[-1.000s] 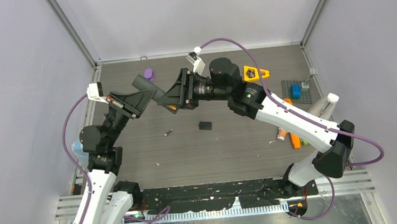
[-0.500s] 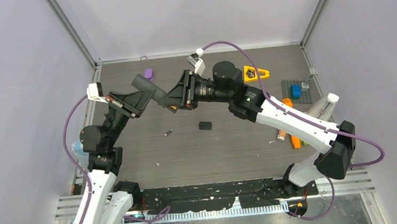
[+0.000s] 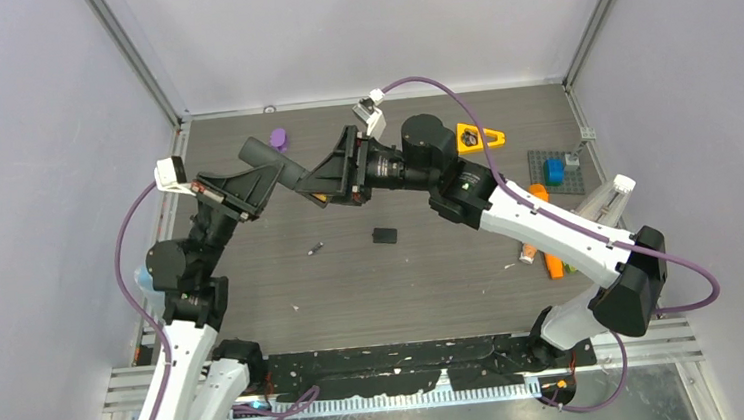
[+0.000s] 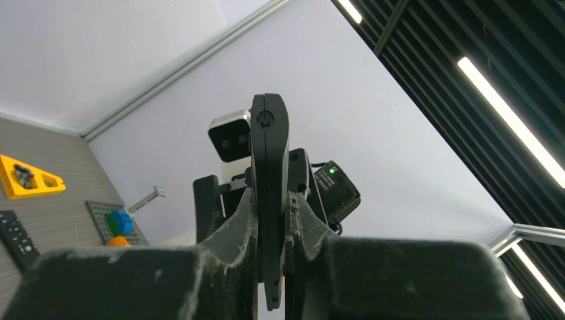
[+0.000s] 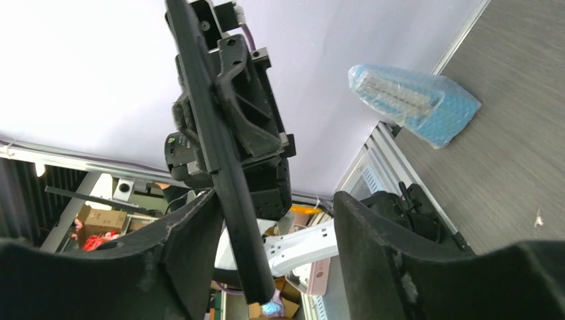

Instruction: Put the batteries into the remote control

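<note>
Clearly, the remote [image 4: 268, 140] is up in the air and not on the table [image 3: 433, 275]: the left gripper [image 4: 272, 207] is clamped on its broad faces, so from the left wrist it shows edge-on. The right gripper [image 5: 273, 197] has its fingers spread on either side of the remote's other end, one finger [image 5: 190, 240] just beside it and the other well apart, so it grips nothing. One small dark battery [image 3: 316, 246] lies on the table below the two grippers, near a small black piece [image 3: 384, 235] (possibly the battery cover, though it is too small to tell).

The main risk is judged to be the narrow hold. If the right fingers close off-centre or push sideways, the remote could twist in the left grip or slip out and fall. With the battery down on the table, the right arm would have to leave and return. A thin cylinder like that could also roll away from a careless pinch.
</note>
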Controlling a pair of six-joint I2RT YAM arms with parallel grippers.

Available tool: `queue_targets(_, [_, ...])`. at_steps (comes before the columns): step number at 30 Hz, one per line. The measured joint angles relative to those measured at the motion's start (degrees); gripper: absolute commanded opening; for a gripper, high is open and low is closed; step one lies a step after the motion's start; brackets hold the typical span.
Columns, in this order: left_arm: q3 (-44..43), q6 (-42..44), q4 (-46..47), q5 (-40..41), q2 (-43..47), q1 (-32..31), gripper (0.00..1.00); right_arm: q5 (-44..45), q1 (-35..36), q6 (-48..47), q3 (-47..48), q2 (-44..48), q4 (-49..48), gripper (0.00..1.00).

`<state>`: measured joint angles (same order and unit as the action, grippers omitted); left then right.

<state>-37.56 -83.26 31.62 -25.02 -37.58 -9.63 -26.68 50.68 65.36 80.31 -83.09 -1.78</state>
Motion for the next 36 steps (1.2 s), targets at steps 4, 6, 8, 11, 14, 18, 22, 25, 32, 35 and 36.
queue_targets(4, [0.3, -0.1, 1.6, 0.5, 0.2, 0.0, 0.0, -0.1, -0.7, 0.3, -0.7, 0.1, -0.5, 0.74])
queue_targets(6, [0.8, -0.1, 2.2, 0.5, 0.2, 0.0, 0.0, -0.1, -0.9, 0.6, -1.8, 0.5, -1.3, 0.74])
queue_targets(8, [1.4, -0.1, 2.7, 0.5, 0.2, 0.0, 0.0, -0.1, -1.5, 1.0, -3.2, 1.3, -2.1, 0.74])
queue_targets(11, [2.0, -0.2, 3.5, 0.6, 0.2, 0.0, 0.0, -0.1, -2.1, 1.3, -4.2, 1.9, -3.2, 0.74])
queue_targets(14, [2.3, -0.3, 4.5, 0.9, 0.2, 0.0, 0.0, -0.1, -2.5, 1.6, -4.7, 2.3, -4.4, 0.72])
queue_targets(18, [2.3, -0.3, 5.0, 1.0, 0.2, 0.0, 0.0, -0.3, -2.5, 1.5, -5.0, 2.7, -4.7, 0.66])
queue_targets(22, [2.3, -0.3, 5.0, 1.0, 0.2, 0.0, 0.0, -0.6, -2.5, 0.7, -5.0, 2.8, -4.7, 0.59])
queue_targets(25, [2.4, -0.3, 5.0, 1.0, 0.0, 0.0, 0.0, -0.9, -2.5, -0.7, -4.9, 2.9, -4.3, 0.49])
queue_targets(32, [2.7, -0.2, 4.6, 1.0, -0.4, 0.0, 0.0, -1.0, -2.5, -4.1, -3.4, 3.0, -2.5, 0.34])
queue_targets(35, [2.7, -0.1, 4.5, 1.0, -0.5, 0.0, 0.0, -1.2, -2.5, -5.1, -2.7, 3.0, -1.6, 0.3])
queue_targets(36, [2.7, -0.2, 4.5, 1.0, -0.5, 0.0, 0.0, -1.2, -2.5, -5.5, -2.2, 3.0, -0.8, 0.3])
